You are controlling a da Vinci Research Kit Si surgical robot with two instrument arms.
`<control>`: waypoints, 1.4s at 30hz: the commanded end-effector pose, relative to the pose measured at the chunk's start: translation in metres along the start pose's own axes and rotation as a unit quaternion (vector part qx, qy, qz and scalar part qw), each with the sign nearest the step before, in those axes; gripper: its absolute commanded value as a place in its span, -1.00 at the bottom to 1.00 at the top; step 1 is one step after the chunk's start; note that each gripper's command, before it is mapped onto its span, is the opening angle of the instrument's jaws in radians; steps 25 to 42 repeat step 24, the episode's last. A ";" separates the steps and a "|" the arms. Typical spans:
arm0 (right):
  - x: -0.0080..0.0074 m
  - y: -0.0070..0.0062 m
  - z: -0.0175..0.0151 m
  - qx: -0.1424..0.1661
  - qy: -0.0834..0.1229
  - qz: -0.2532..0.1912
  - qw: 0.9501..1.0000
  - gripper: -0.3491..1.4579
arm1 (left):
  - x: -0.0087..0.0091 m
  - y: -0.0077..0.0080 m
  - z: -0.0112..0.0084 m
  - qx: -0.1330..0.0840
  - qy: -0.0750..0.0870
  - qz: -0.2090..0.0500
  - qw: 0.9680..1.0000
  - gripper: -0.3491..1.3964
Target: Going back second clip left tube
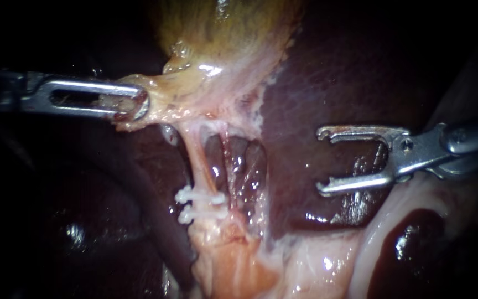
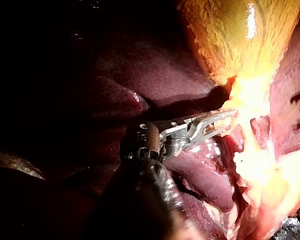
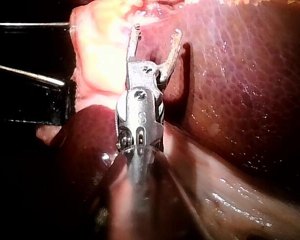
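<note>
- Since two clips [image 1: 197, 202] cross the left tube [image 1: 197, 160], backing off seems in hand: the right instrument [image 1: 321, 160], jaws apart and empty, is over the liver [image 1: 327, 83].
- Next, withdraw clear of tissue — the left instrument [image 1: 134, 102] has its jaws clamped on gallbladder [image 1: 222, 33] tissue.

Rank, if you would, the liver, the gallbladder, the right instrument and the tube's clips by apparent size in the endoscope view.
1. liver, largest.
2. gallbladder: its visible part is clearly larger than the right instrument's.
3. right instrument.
4. clips, smallest.
</note>
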State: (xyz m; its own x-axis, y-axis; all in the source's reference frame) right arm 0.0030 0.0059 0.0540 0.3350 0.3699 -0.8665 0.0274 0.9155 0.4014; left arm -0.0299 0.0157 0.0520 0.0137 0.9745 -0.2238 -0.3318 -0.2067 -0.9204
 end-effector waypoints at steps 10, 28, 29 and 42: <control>-0.0001 0.0000 0.0001 0.003 0.001 0.000 1.000 -0.06 | -0.0012 -0.0017 0.0045 -0.003 -0.002 0.006 1.000 -1.00; 0.0003 -0.0006 0.0005 0.015 0.003 -0.001 1.000 -0.06 | -0.0016 -0.0027 0.0053 -0.007 -0.005 0.009 1.000 -1.00; 0.0003 -0.0006 0.0005 0.015 0.003 -0.001 1.000 -0.06 | -0.0016 -0.0027 0.0053 -0.007 -0.005 0.009 1.000 -1.00; 0.0003 -0.0006 0.0005 0.015 0.003 -0.001 1.000 -0.06 | -0.0016 -0.0027 0.0053 -0.007 -0.005 0.009 1.000 -1.00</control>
